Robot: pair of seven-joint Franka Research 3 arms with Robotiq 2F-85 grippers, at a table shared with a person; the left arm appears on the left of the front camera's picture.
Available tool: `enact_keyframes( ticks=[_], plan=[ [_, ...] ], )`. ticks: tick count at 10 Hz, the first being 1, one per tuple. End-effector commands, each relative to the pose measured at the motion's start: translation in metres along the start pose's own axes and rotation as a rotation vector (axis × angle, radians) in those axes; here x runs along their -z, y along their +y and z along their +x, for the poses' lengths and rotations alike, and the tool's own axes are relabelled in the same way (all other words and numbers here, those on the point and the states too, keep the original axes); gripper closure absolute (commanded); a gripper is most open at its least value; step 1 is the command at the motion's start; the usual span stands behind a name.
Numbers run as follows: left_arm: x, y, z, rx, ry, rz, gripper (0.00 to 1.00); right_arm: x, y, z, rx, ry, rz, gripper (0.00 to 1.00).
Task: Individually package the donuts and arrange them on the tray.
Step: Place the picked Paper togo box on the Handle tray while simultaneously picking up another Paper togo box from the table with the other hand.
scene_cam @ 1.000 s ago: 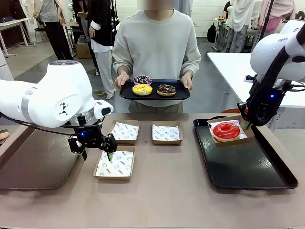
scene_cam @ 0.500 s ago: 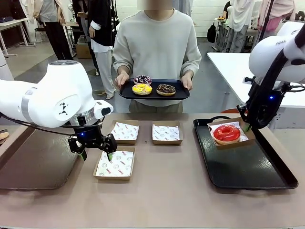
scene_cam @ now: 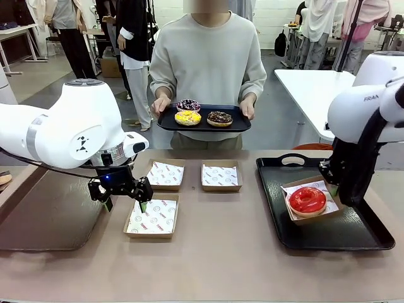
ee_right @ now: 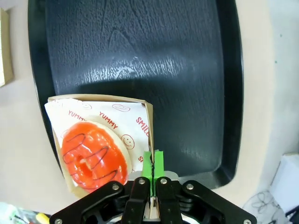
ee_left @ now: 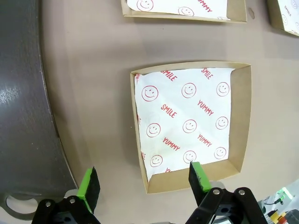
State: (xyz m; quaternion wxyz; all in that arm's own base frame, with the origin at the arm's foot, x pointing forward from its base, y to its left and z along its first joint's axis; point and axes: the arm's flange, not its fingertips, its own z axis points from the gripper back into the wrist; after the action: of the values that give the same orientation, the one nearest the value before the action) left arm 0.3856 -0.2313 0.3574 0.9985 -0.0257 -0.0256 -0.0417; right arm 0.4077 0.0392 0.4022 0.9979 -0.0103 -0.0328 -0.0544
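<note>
Brown table (scene_cam: 221, 252) holds 3 paper-lined boxes (scene_cam: 151, 216) and a black tray (scene_cam: 328, 237).

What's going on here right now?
The right tool pinches the rim of the filled box, red donut inside, above the table tray. The left tool hangs open over an empty box. Across the table a person holds a small tray with three donuts.

A brown table (scene_cam: 221, 252) carries a dark grey tray (scene_cam: 44, 221) along its left edge, reaching toward the near left corner. Beyond the far edge stands a person in a pale grey sweater (scene_cam: 208, 57). A white table (scene_cam: 309, 95) sits behind the far right corner.
</note>
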Motion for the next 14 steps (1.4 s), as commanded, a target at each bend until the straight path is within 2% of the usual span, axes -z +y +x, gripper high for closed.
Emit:
enact_keyframes(
  ticks=[1, 4, 9, 14],
  plan=[
    [0.006, -0.008, -0.003, -0.037, -0.016, 0.047, 0.00, 0.006, -0.001, -0.012, 0.029, -0.040, -0.006, 0.99],
    [0.014, -0.010, -0.001, -0.047, -0.045, 0.047, 0.00, 0.016, 0.001, -0.009, 0.027, -0.050, 0.014, 0.99],
    [0.038, -0.009, 0.010, -0.051, -0.009, 0.040, 0.00, 0.023, 0.005, 0.002, 0.030, -0.035, 0.021, 0.99],
    [0.044, -0.006, 0.017, -0.076, 0.004, 0.031, 0.00, 0.025, 0.007, 0.006, 0.034, -0.026, 0.021, 0.99]
  ],
)
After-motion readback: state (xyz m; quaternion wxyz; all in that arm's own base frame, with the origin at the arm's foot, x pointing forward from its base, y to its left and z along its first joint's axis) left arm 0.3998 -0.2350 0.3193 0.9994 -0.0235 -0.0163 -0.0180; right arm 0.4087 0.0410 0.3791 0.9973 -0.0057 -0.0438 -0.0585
